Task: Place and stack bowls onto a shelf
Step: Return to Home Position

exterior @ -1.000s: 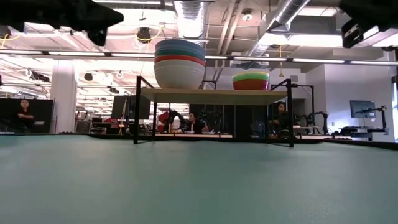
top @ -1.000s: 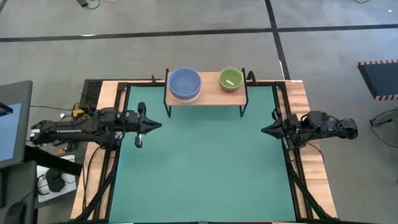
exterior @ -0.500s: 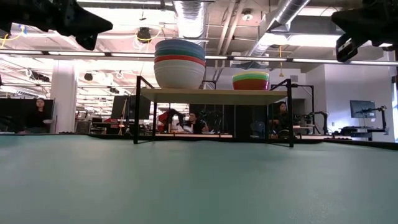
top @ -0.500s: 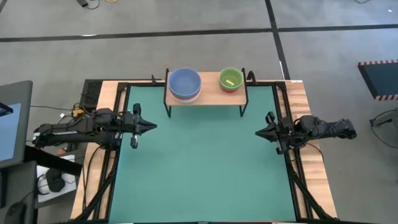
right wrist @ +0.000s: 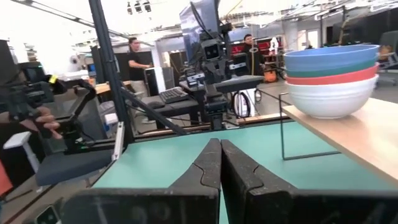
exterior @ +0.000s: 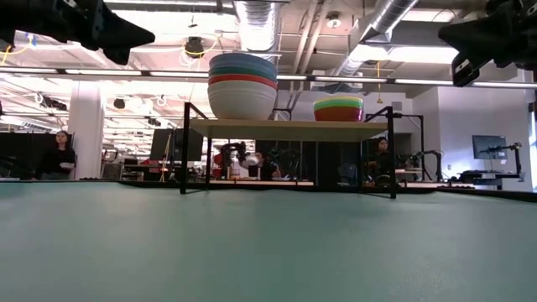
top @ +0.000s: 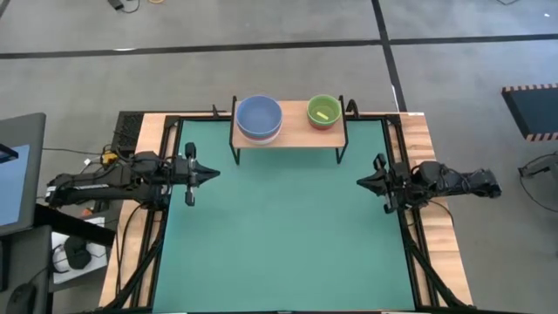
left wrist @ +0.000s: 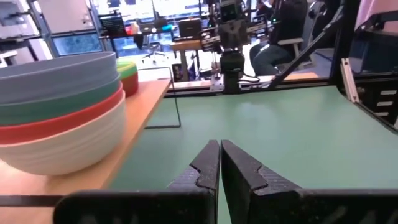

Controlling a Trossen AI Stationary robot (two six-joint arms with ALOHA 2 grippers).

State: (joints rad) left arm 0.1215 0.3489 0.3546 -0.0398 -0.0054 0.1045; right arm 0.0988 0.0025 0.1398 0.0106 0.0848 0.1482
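Observation:
The shelf (top: 289,136) with a light wood top and black legs stands at the far middle of the green mat. On its left end is a stack of several bowls (exterior: 242,86), white at the bottom, then red, dark teal and blue on top (top: 259,115). On its right end is a smaller stack (exterior: 338,109), red below, green on top (top: 323,111). My left gripper (top: 215,174) is shut and empty near the mat's left edge, held high. My right gripper (top: 360,182) is shut and empty near the right edge. Both point inward.
The green mat (top: 279,235) lies bare in front of the shelf. A black frame (top: 166,218) runs along the table's sides. Beyond the table, people sit in the room (exterior: 59,155). A screen (top: 17,170) stands left of the table.
My left gripper has drawn back a little toward the table's left edge. My right gripper has come a little inward toward the table's left and slightly toward the near edge. Both stay shut. The bowls have not moved.

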